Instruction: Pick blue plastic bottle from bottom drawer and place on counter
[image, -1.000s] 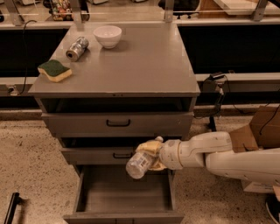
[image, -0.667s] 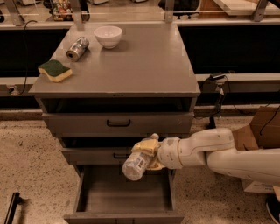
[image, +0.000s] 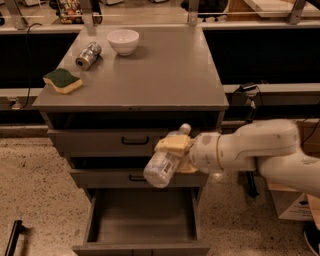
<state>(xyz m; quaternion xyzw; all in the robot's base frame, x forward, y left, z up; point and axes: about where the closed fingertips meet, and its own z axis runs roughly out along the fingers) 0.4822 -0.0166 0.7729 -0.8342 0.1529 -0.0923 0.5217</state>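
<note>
My gripper (image: 176, 152) is shut on the blue plastic bottle (image: 163, 165), a clear bluish bottle with a pale label. It holds the bottle tilted, cap up to the right, in front of the two upper drawers and above the bottom drawer (image: 142, 220). The bottom drawer is pulled out and its grey inside is bare. The counter (image: 150, 70) lies above and behind the bottle. My white arm reaches in from the right.
On the counter stand a white bowl (image: 123, 41) at the back, a silver can (image: 88, 55) lying on its side, and a green and yellow sponge (image: 62, 80) at the left. A cardboard box (image: 295, 205) stands at the right on the floor.
The gripper has lifted the bottle higher, from in front of the middle drawer up toward the top drawer. The bottle's tilt is about the same.
</note>
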